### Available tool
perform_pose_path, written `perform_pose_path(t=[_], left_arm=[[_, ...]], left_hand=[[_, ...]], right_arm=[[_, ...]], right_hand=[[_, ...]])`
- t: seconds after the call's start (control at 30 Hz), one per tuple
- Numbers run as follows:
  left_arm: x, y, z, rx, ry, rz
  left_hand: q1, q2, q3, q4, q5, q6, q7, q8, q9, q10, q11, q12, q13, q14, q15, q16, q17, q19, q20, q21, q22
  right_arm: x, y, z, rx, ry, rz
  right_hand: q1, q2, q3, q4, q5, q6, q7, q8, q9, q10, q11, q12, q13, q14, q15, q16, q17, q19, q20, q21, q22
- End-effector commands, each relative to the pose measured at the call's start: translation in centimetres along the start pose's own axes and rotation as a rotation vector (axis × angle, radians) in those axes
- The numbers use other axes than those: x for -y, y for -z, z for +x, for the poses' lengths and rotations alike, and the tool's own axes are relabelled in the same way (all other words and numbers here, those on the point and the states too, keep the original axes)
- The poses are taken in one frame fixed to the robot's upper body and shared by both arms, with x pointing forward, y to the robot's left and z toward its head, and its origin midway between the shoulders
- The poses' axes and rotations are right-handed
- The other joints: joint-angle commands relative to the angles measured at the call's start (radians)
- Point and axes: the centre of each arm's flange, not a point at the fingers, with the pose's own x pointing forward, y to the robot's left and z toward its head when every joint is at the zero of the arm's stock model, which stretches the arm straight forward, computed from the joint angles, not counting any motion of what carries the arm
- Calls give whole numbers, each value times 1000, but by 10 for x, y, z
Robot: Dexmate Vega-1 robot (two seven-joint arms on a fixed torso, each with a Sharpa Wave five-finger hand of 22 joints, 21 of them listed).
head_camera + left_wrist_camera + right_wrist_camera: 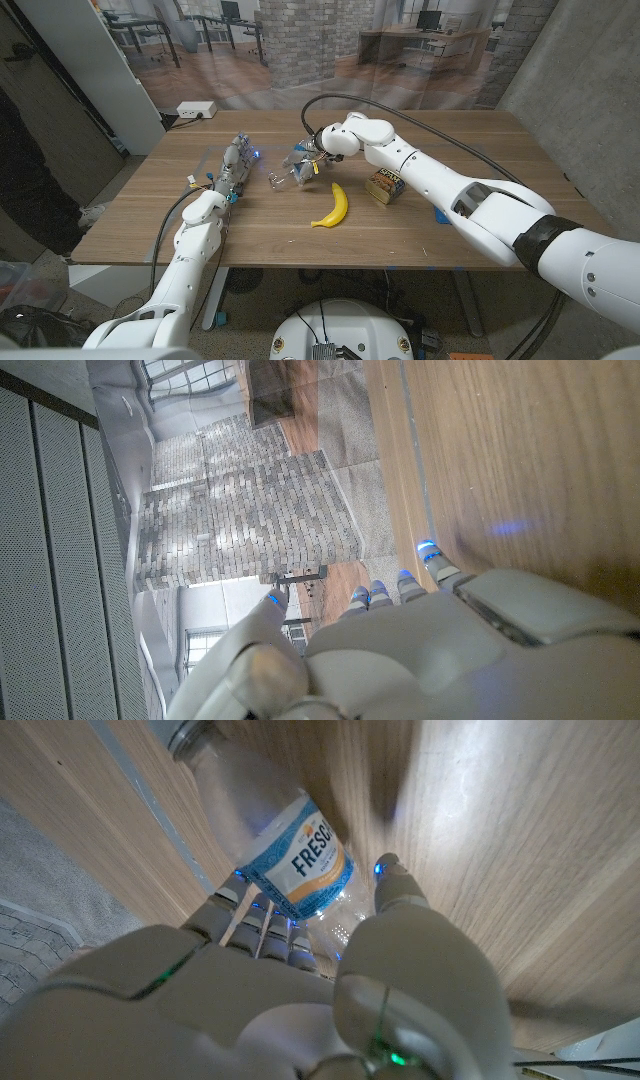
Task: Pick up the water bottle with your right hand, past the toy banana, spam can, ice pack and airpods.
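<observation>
The clear water bottle (288,174) with a blue and white label lies tilted at the middle of the wooden table (480,140), its cap pointing to the left. My right hand (312,164) is open around its lower part. In the right wrist view the fingers (250,910) and thumb stand open on either side of the water bottle (300,855). I cannot tell whether it is off the wood. The yellow toy banana (333,206) lies in front of that hand, and the spam can (384,186) stands under my right forearm. My left hand (234,167) hovers above the table to the left, holding nothing.
A white box (195,109) with a cable sits on the table's far left corner. A dark-clothed person (25,160) stands at the left edge. In the left wrist view, bare wood (520,450) stretches ahead of my left hand (420,640).
</observation>
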Motion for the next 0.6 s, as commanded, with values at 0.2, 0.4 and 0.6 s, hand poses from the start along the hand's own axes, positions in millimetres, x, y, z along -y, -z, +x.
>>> perform_pose_path(t=[0.2, 0.4, 0.6], left_arm=[[-1, 1, -1, 1, -5, -4], [-1, 1, 0, 2, -6, -5], [-1, 2, 0, 2, -5, -5]], left_hand=[[-8, 22, -5, 0, 4, -86, -1, 3, 2, -90, -2, 5, 6, -127, 1, 3, 6, -104, 2, -3, 1], [-8, 22, -5, 0, 5, -86, -1, 3, 2, -91, -2, 5, 6, -126, 0, 3, 6, -103, 3, -4, 1], [-8, 22, -6, 0, 5, -86, -1, 3, 2, -91, -1, 4, 6, -127, 1, 3, 6, -103, 3, -5, 1]], right_arm=[[-7, -6, 3, -5, 88, -60], [-9, -7, 4, -4, 98, -67], [-8, -7, 1, -1, 127, -65]], right_hand=[[148, 48, -23, 12, 39, 228, -56, 57, 10, 193, -25, 40, 16, 195, -76, 60, 25, 134, -31, 41, 16], [238, 117, -36, 8, 43, 387, -69, 96, 17, 277, -30, 55, 33, 316, -127, 143, 77, 256, -42, 98, 32], [323, 162, -32, -6, 39, 480, -57, 124, 21, 335, -27, 70, 46, 375, -140, 206, 130, 315, -39, 147, 50]])
